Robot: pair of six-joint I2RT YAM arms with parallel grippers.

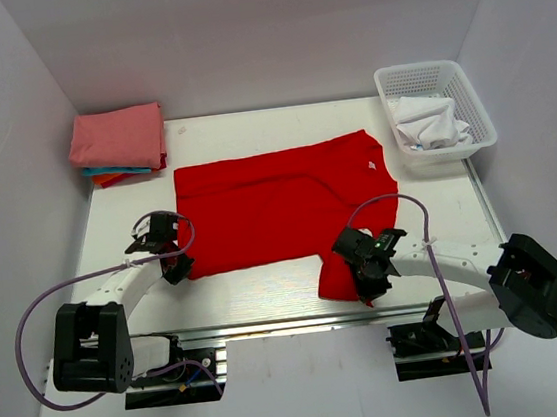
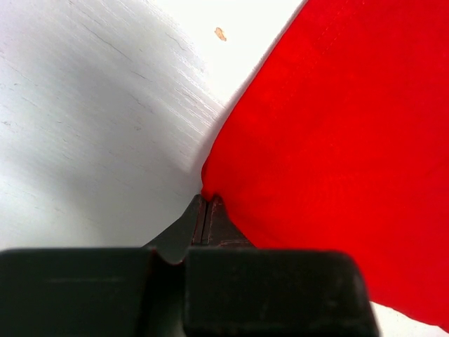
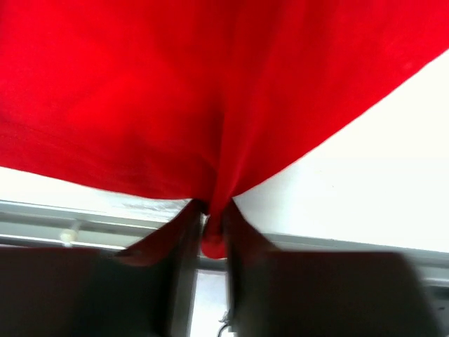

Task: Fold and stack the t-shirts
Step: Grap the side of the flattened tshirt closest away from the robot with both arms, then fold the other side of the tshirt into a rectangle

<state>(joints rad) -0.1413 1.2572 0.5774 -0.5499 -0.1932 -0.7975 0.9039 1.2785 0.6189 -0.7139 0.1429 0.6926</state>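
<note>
A bright red t-shirt [image 1: 278, 203] lies spread on the white table [image 1: 258, 296], a small white neck label [image 1: 366, 166] at its right side. My left gripper [image 1: 177, 270] is shut on the shirt's near left corner; in the left wrist view the closed fingertips [image 2: 208, 199] pinch the edge of the red cloth [image 2: 337, 140]. My right gripper [image 1: 370, 284] sits at the shirt's near right flap. In the right wrist view its jaws [image 3: 214, 210] hold a bunched fold of the red cloth [image 3: 175, 84] between them.
A folded stack of t-shirts [image 1: 118, 141], pink on top with teal and orange-red beneath, sits at the back left. A white basket [image 1: 479, 110] holding white cloth [image 1: 430, 123] stands at the back right. The table's metal front rail [image 3: 70, 217] runs just below the right gripper.
</note>
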